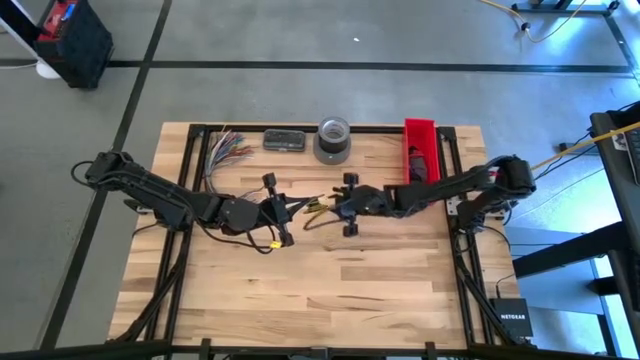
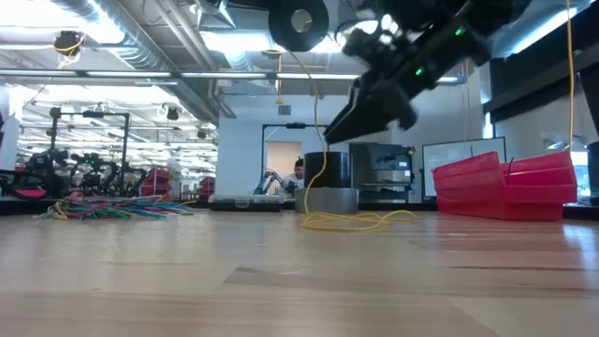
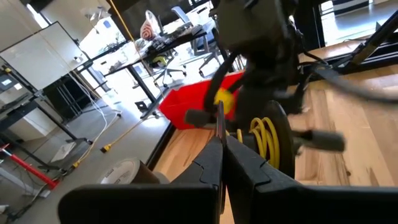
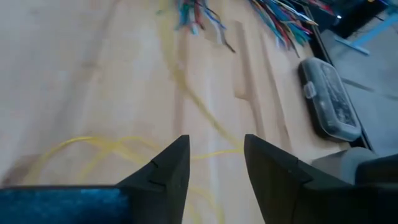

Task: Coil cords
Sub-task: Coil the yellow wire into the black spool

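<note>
Presently the right gripper (image 4: 214,140) is held with its jaws partly open and nothing between them, just above the table. The cord (image 4: 112,146) is seen as loose yellow loops lying directly below and slightly ahead of its fingertips, with one strand running on away from them toward the fan of multicoloured wires (image 4: 292,18). No single long axis can be given for the loops; the trailing strand is laid roughly along the line in which the fingers point.

The left gripper (image 1: 283,212) is faced tip to tip with the right gripper (image 1: 333,208), the cord (image 1: 315,208) being strung between them. Its fingers (image 3: 211,162) are pressed together, apparently on a thin strand that hangs down from their tips. The right gripper is judged the nearer to the slack loops, so the next gather would be expected from it.

Where the cord ends cannot be made out, and part of the coil (image 3: 264,137) is hidden behind the right arm's wrist.
</note>
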Available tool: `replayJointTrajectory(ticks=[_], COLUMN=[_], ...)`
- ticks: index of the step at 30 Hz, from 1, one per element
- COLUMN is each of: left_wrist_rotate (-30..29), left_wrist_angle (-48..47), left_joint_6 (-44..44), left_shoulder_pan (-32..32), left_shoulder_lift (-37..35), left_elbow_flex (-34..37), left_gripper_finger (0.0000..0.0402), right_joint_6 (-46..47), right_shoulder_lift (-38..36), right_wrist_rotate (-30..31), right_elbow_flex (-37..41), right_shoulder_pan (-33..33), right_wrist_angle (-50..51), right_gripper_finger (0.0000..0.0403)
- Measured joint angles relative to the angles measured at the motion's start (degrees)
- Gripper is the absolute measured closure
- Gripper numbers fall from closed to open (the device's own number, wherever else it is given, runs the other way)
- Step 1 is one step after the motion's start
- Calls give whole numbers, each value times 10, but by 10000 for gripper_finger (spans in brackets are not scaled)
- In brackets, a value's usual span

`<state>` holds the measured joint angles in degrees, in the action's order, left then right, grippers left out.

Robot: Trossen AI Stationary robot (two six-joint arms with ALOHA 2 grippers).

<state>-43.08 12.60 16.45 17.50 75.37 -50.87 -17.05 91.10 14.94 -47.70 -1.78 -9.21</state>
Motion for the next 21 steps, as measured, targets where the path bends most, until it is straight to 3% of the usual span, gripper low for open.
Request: replayJointTrajectory(ticks=[7,11,14,21], left_wrist_rotate=[0,0,0,0], left_wrist_angle=[0,0,0,-6], left_joint_6=[0,0,0,0], left_shoulder_pan=[0,1,2,5], left_shoulder_lift=[0,0,0,0], left_elbow_flex=[0,0,0,0], left_gripper_finger=[400,400,400,400], right_joint_6=[-17,-48,-49,-44], right_shoulder_lift=[58,62,42,-33], right_wrist_rotate=[-26,12,19,33], right_elbow_flex=[0,0,0,0], right_shoulder_pan=[19,17,18,17], right_wrist_angle=[-73,-62,-42,19], right_gripper_finger=[275,329,386,393])
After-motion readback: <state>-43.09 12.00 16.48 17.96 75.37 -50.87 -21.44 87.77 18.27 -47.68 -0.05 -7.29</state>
